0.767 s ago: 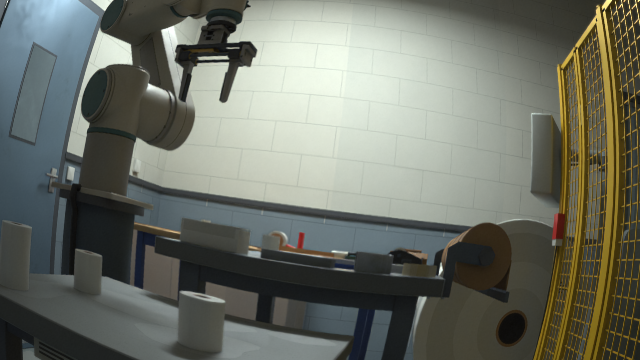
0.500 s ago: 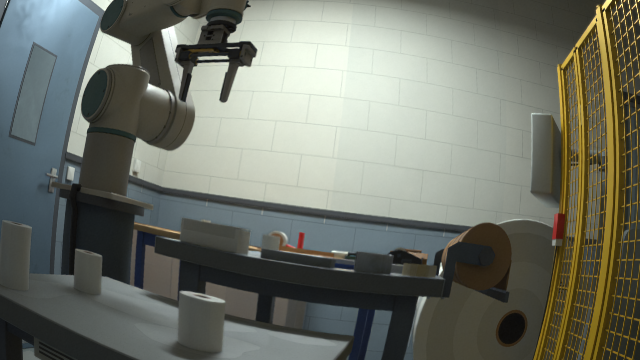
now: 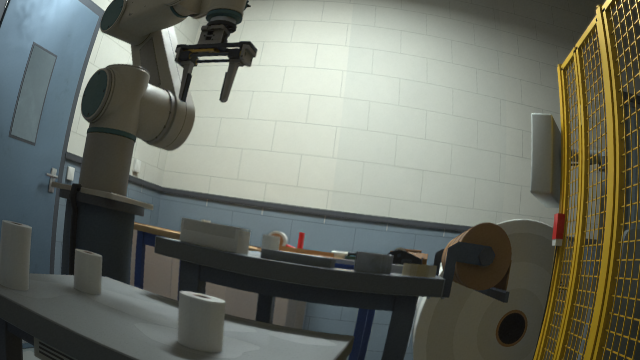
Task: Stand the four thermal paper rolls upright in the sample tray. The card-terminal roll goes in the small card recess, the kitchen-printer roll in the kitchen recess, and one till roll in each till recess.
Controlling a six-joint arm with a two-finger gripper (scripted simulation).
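Observation:
Three white paper rolls stand upright on the near grey table: a tall one (image 3: pixel 14 255) at the left edge, a small narrow one (image 3: pixel 88 271) beside it, and a wider one (image 3: pixel 201 321) nearer the camera. On the dark table behind them sits a flat grey tray (image 3: pixel 298 257), seen edge-on so its recesses are hidden, with a small white roll (image 3: pixel 270 242) just beyond its left end. My gripper (image 3: pixel 206 95) hangs high above the tables near the arm's base, far from every roll, open and empty.
The near table's right edge (image 3: pixel 345 342) ends close to the wide roll. A pale box (image 3: pixel 215 235) and a grey block (image 3: pixel 373 262) sit on the dark table. A large paper reel on a holder (image 3: pixel 492 290) and yellow mesh fencing (image 3: pixel 595 200) fill the right side.

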